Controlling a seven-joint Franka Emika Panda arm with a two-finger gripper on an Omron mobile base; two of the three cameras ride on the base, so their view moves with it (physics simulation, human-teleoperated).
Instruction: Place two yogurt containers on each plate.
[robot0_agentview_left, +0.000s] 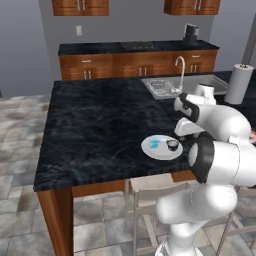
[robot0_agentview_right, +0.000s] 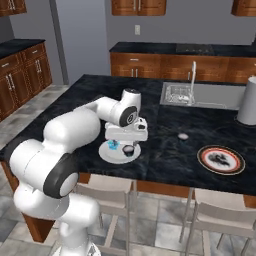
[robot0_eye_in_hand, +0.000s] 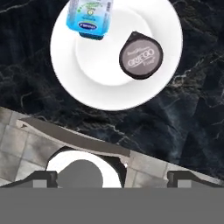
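White plate (robot0_eye_in_hand: 65, 57) with light-blue cup (robot0_eye_in_hand: 89, 17) and dark grey-topped cup (robot0_eye_in_hand: 140, 55); tool (robot0_eye_in_hand: 113, 178) released, empty.

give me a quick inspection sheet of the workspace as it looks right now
surface: dark marbled island counter with a sink set into it
job's things: white plate holds the light blue yogurt cup and a dark cup, apart from each other; patterned plate holds no cup; one small pale-topped cup stands on the counter between the plates
clutter: paper towel roll by the sink
grippers: gripper above the white plate, holding nothing, fingertips apart
cables: nothing seen
surroundings: wooden cabinets, stools, tiled floor
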